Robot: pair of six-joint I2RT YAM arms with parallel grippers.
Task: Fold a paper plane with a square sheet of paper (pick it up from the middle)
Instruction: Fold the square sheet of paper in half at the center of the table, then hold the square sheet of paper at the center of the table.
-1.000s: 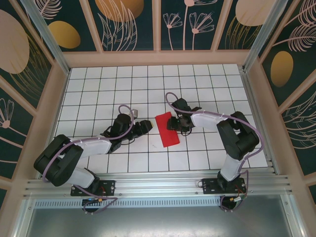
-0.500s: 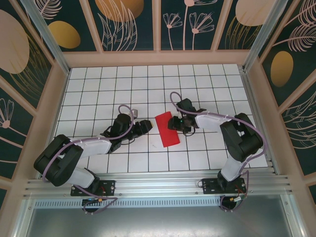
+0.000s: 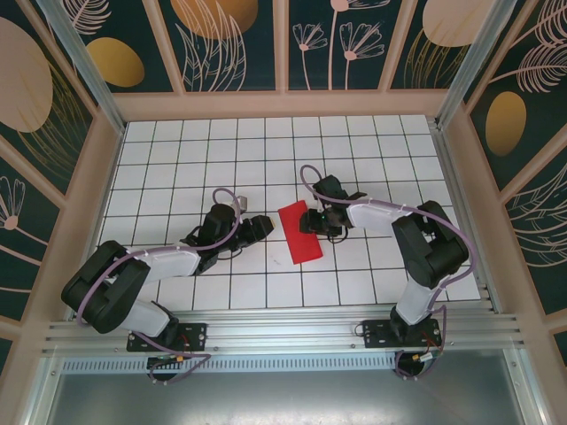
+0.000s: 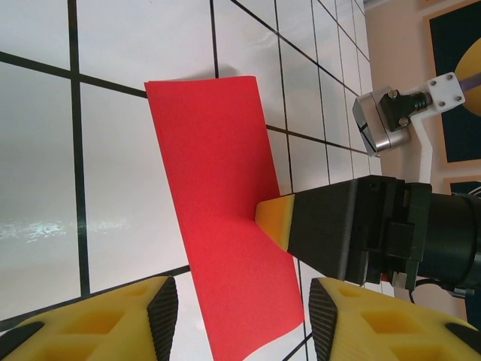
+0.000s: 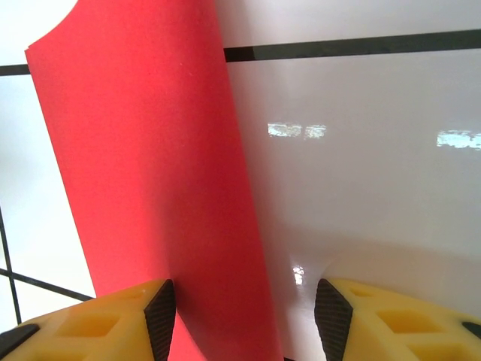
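Top view: the paper lies at the centre of the table as a narrow red rectangle, seemingly folded in half, slanting from upper left to lower right. The right gripper sits over its upper right edge, low on the sheet. The left gripper rests just left of the paper, apart from it. My guess is that it waits there, pointed at the sheet, ready to pin or lift the near side once the crease is set.

Left wrist view: the left gripper's jaws stand apart at the bottom of the frame with nothing clamped. The paper runs flat from upper left down to the gap between them. From the right, one yellow fingertip of the right gripper lies on the paper's right edge, about halfway along. It appears to be pressing the fold flat rather than gripping.

Right wrist view: the right gripper's jaws are wide apart at the bottom of the frame and clamp nothing. The paper fills the left half, and its long right edge runs down between the two fingers. The far corner at upper left curls up a little, which suggests the crease is not yet sharp.
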